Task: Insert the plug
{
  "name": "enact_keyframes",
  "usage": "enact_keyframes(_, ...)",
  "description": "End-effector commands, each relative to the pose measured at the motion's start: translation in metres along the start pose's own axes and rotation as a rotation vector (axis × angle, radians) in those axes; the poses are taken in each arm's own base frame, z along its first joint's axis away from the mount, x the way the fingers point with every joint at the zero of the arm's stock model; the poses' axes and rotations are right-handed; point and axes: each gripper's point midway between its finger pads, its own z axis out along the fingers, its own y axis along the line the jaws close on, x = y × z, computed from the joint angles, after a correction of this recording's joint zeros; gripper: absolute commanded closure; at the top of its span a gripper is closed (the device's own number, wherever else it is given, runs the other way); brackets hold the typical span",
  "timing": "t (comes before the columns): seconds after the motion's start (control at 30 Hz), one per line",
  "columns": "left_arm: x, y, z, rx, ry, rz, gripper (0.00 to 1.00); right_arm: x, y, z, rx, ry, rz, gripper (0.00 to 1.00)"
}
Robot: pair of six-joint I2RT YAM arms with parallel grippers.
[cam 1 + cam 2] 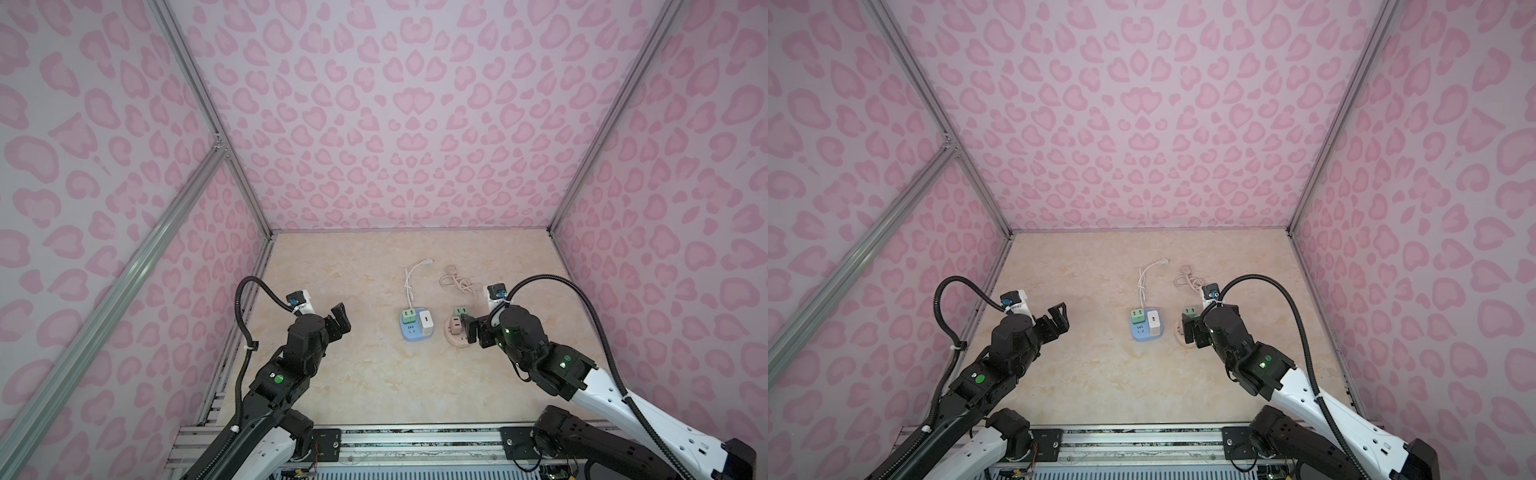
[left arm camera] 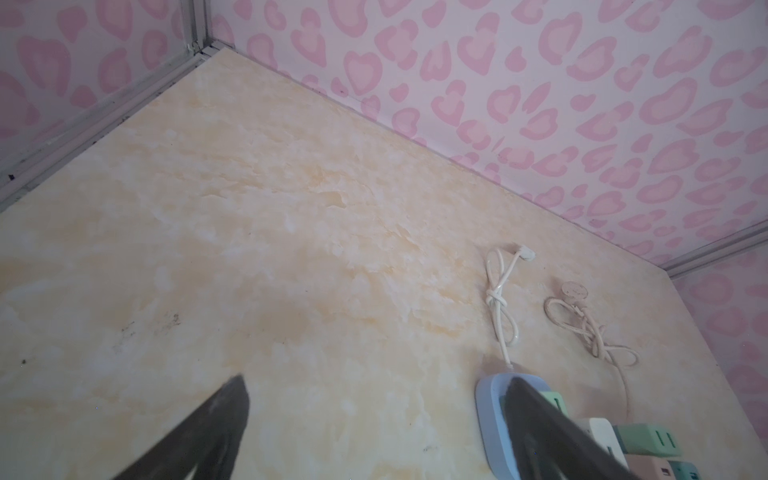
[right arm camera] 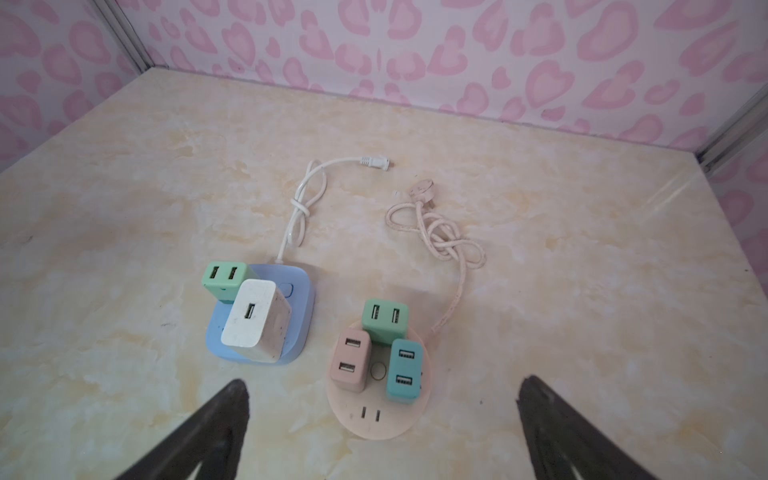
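Top views are being occupied on the left by the left gripper (image 1: 341, 319), which is being held wide open and empty above the table (image 1: 365, 382), well apart from both strips; in the left wrist view its dark fingers (image 2: 224, 415) are being seen spread with nothing between them. Near the middle, the blue strip (image 1: 411, 334) is being rested flat on the table, its white cord (image 1: 409, 282) being trailed toward the back wall (image 1: 395, 124) with a knot in it. Two plugs are being carried upright on this strip: a green plug (image 1: 408, 314) at the back and a white plug (image 1: 426, 322) just beside it; how deep their prongs are sitting cannot be told. Just right of it, the round pink strip (image 3: 374, 428) is being loaded with three plugs, a second green plug (image 3: 384, 322), a pink plug (image 3: 351, 361) and a teal plug (image 3: 405, 370), one two-slot socket (image 3: 370, 413) being left uncovered, and its pink cord (image 3: 440, 237) is being left in a loose tangle behind. At the right, the right gripper (image 1: 470, 330) is being held high above the table, jaws wide apart and gripping nothing.
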Motion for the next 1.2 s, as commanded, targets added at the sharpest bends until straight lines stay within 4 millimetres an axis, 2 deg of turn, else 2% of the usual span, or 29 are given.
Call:
enact_keyframes(0.0, -0.017, 0.016, 0.0, -0.092, -0.114, 0.068, 0.02, -0.003, -0.008, -0.004, 0.03, -0.077, -0.036, 0.01)
enact_keyframes(0.17, -0.036, 0.048, 0.002, -0.275, -0.335, 0.197, 0.02, 0.011, -0.02, -0.003, 0.059, -0.05, -0.023, 0.01)
enact_keyframes(0.23, -0.038, 0.07, 0.009, -0.388, -0.37, 0.211, 0.02, 0.012, -0.021, -0.001, 0.059, -0.022, -0.032, 0.01)
enact_keyframes(0.3, -0.034, 0.093, 0.021, -0.481, -0.345, 0.187, 0.02, 0.011, -0.021, 0.001, 0.061, -0.011, -0.04, 0.01)
enact_keyframes(0.4, -0.03, 0.117, 0.042, -0.547, -0.356, 0.173, 0.02, 0.01, -0.023, 0.004, 0.069, -0.005, -0.061, 0.01)
enact_keyframes(0.5, -0.025, 0.143, 0.063, -0.6, -0.372, 0.152, 0.02, 0.015, -0.033, 0.01, 0.109, 0.022, -0.059, 0.01)
enact_keyframes(0.53, -0.03, 0.149, 0.068, -0.625, -0.399, 0.141, 0.03, 0.017, -0.037, 0.013, 0.124, 0.029, -0.053, 0.01)
enact_keyframes(0.63, -0.03, 0.142, 0.091, -0.568, -0.318, 0.175, 0.03, 0.023, -0.052, 0.024, 0.179, 0.032, -0.035, 0.01)
enact_keyframes(0.67, -0.03, 0.135, 0.097, -0.498, -0.327, 0.162, 0.02, 0.026, -0.058, 0.028, 0.203, 0.033, -0.027, 0.01)
enact_keyframes(0.7, -0.024, 0.13, 0.103, -0.416, -0.342, 0.161, 0.02, 0.028, -0.065, 0.032, 0.235, 0.032, -0.017, 0.01)
enact_keyframes(0.77, -0.015, 0.128, 0.112, -0.364, -0.364, 0.167, 0.03, 0.031, -0.078, 0.039, 0.291, 0.024, -0.007, 0.01)
enact_keyframes(0.8, -0.004, 0.123, 0.118, -0.318, -0.317, 0.199, 0.02, 0.03, -0.083, 0.042, 0.313, 0.012, -0.007, 0.01)
enact_keyframes(0.83, -0.003, 0.121, 0.125, -0.307, -0.305, 0.213, 0.02, 0.031, -0.088, 0.045, 0.338, 0.004, -0.018, 0.01)
enact_keyframes(0.93, -0.005, 0.13, 0.133, -0.373, -0.25, 0.19, 0.02, 0.034, -0.112, 0.053, 0.438, -0.014, -0.056, 0.0)
enact_keyframes(1.03, -0.006, 0.131, 0.141, -0.379, -0.212, 0.193, 0.02, 0.032, -0.141, 0.058, 0.544, 0.01, -0.014, 0.0)
enact_keyframes(1.13, -0.007, 0.131, 0.144, -0.383, -0.201, 0.195, 0.02, 0.034, -0.152, 0.066, 0.587, 0.01, -0.111, 0.0)
enact_keyframes(1.17, -0.008, 0.131, 0.145, -0.385, -0.205, 0.195, 0.02, 0.039, -0.159, 0.069, 0.612, 0.001, -0.089, 0.0)
